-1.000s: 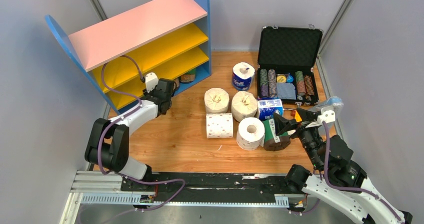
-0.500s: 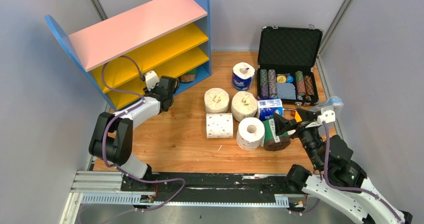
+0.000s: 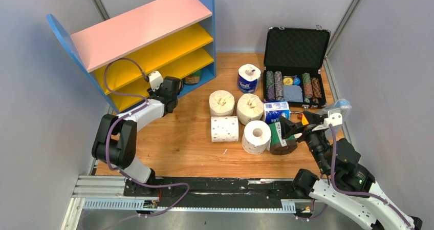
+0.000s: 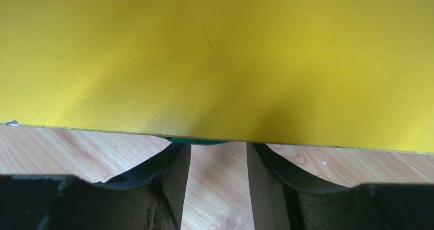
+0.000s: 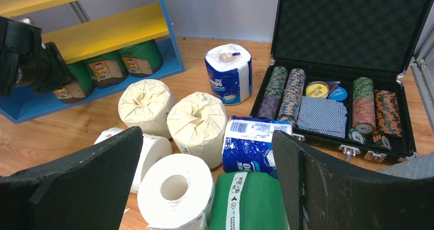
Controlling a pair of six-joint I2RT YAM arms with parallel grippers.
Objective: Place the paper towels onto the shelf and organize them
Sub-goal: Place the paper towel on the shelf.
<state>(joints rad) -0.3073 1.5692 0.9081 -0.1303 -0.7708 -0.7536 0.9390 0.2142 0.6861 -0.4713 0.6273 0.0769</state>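
Top external: left fingers (image 3: pixel 172 86) have parted at the shelf (image 3: pixel 138 27).

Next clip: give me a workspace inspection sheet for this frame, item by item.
Surface: wooden table, bare at near left.
Job's things: three green rolls on the shelf bottom tier; two cream rolls, bare white roll, blue-printed roll, another green roll on the table.
Clutter: open black case holding poker chips.
Grippers: left gripper at the bottom tier, jaws apart, empty; right gripper wide open over the green roll.
Cables: purple cable looped along the left arm.
Surroundings: grey walls.
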